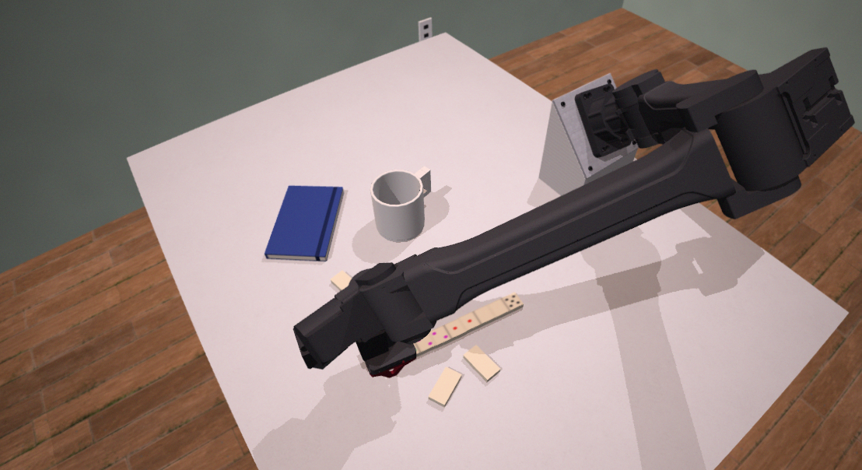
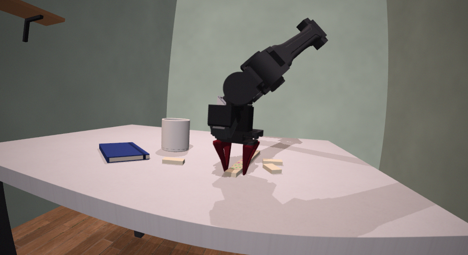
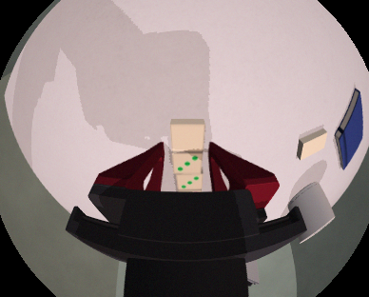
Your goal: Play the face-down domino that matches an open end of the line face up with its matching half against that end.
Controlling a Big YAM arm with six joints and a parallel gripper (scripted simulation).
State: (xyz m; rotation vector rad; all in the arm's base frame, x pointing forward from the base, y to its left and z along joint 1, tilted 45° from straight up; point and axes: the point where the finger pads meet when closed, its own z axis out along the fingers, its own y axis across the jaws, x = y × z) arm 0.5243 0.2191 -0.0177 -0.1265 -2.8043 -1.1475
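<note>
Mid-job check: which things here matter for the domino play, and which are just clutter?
Job: gripper; domino line; green-pipped domino between the fingers; face-down domino pair; lone face-down domino.
Clutter: blue notebook; grey mug.

No printed text, labels, brands or signs can be read. Pip counts on the domino line (image 1: 470, 324), top view: far end half five black pips; next half blank; next two red pips; next three magenta pips. Wrist view: two green-pipped dominoes (image 3: 190, 173), three green pips on each of their touching halves, with a blank half beyond. Blue notebook (image 1: 304, 222) cover unmarked; mug (image 1: 396, 205) unmarked.
</note>
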